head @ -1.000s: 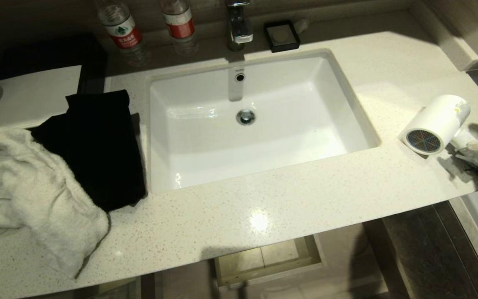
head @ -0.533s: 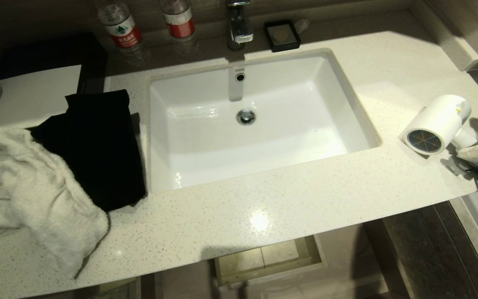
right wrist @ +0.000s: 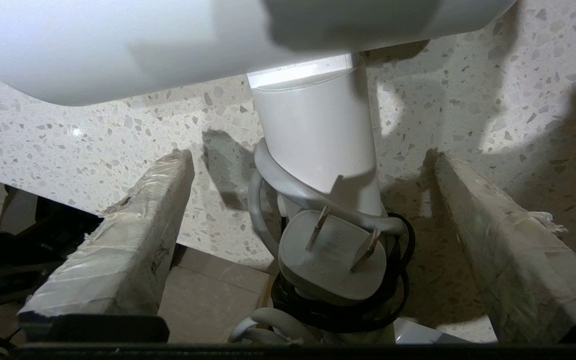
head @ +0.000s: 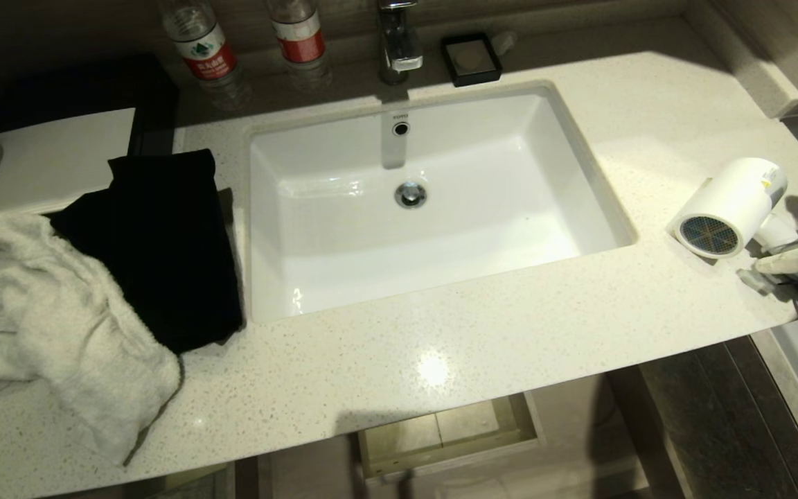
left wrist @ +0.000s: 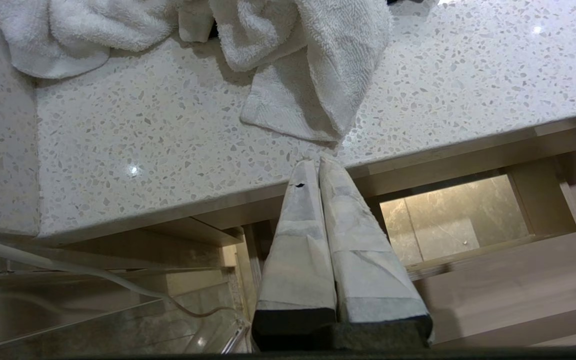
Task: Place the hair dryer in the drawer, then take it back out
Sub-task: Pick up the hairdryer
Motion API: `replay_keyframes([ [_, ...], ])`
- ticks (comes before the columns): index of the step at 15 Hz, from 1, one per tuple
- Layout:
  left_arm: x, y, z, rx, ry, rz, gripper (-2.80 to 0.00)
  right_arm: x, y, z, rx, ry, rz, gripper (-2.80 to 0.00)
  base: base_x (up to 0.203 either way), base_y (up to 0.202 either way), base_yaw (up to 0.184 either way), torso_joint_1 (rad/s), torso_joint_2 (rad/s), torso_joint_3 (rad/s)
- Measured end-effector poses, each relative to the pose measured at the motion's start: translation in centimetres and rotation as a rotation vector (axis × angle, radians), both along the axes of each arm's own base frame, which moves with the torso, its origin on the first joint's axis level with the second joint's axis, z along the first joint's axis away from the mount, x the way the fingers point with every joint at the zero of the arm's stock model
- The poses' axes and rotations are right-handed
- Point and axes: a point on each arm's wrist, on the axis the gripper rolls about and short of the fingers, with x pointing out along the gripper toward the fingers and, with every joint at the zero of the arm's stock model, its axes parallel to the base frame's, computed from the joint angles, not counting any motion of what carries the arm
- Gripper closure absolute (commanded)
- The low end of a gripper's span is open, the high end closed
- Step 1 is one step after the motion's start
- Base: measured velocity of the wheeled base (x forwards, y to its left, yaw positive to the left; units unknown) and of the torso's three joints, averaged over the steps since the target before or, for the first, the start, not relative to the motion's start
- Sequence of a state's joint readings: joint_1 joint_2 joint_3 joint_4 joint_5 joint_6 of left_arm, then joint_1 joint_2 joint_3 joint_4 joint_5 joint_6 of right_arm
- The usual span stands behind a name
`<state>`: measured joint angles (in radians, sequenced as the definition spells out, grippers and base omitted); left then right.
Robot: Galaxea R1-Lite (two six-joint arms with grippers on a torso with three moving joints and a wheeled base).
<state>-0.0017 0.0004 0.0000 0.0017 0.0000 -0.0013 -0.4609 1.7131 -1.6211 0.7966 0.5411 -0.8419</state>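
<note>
The white hair dryer (head: 728,204) lies on its side at the right end of the counter, its dark mesh grille facing the sink. Its handle (right wrist: 318,135), wrapped with the cord and plug (right wrist: 333,255), sits between the pads of my right gripper (right wrist: 310,156), which is open and not touching it. One finger (head: 790,262) shows at the head view's right edge. The drawer (head: 451,454) stands pulled out under the counter's front edge, also seen in the left wrist view (left wrist: 508,270). My left gripper (left wrist: 313,162) hangs shut and empty below the counter edge.
A white sink (head: 600,201) with a faucet (head: 399,41) fills the counter's middle. Two water bottles (head: 205,48) and a black dish (head: 470,59) stand at the back. A black cloth (head: 163,242) and a white towel (head: 46,312) lie at the left.
My right gripper has moved in on the dryer's handle: its near finger has slid toward the counter's front, and its fingers now straddle the handle. The hair dryer has stayed put.
</note>
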Motion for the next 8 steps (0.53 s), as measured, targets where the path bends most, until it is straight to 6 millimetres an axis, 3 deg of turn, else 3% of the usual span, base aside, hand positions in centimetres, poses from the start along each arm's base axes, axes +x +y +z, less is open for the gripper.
replay_keyframes([
  [8,0.0,0.0,0.0,0.0,0.0,0.0,0.0,0.66,-0.35,-0.3,0.004,0.004,0.0,-2.8,0.0,0.0,0.0,0.0,0.0,0.0],
])
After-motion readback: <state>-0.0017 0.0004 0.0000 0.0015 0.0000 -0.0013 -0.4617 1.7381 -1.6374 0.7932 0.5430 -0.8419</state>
